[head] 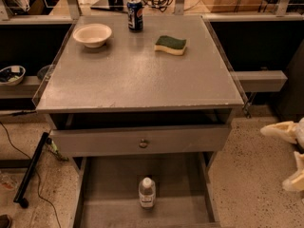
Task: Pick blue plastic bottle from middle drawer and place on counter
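The blue plastic bottle (147, 193) stood upright near the middle of the pulled-out middle drawer (109, 208). To the right, over the speckled floor (237, 184), the tool (275, 158) hung released, its pale fingers (280, 129) spread and holding nothing, well apart from the bottle. Beyond, the table (137, 75) carried a sponge (170, 44), a bowl (92, 34) and, farthest back, a soda can (135, 15).

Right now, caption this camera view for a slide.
Clear plastic bottle stands in the open grey drawer below the grey counter; gripper at right edge.
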`<action>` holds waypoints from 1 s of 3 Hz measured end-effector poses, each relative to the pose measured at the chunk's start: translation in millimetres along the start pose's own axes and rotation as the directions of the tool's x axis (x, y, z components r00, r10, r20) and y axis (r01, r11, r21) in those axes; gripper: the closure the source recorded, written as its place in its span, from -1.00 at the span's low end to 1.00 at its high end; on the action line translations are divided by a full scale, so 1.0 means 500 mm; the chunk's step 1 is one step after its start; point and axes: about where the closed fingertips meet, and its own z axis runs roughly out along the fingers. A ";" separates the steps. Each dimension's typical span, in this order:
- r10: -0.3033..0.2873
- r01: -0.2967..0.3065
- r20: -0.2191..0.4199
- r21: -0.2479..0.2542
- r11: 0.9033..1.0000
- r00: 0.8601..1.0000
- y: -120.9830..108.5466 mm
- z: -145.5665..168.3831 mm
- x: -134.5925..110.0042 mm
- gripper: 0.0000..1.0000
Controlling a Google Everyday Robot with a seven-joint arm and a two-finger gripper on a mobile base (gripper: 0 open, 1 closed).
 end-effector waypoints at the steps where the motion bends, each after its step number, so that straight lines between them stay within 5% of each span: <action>1: 0.011 -0.010 0.021 -0.051 0.999 1.000 0.010 0.058 0.021 -1.00; 3: 0.004 -0.002 0.044 -0.043 0.999 0.999 0.002 0.095 0.034 -1.00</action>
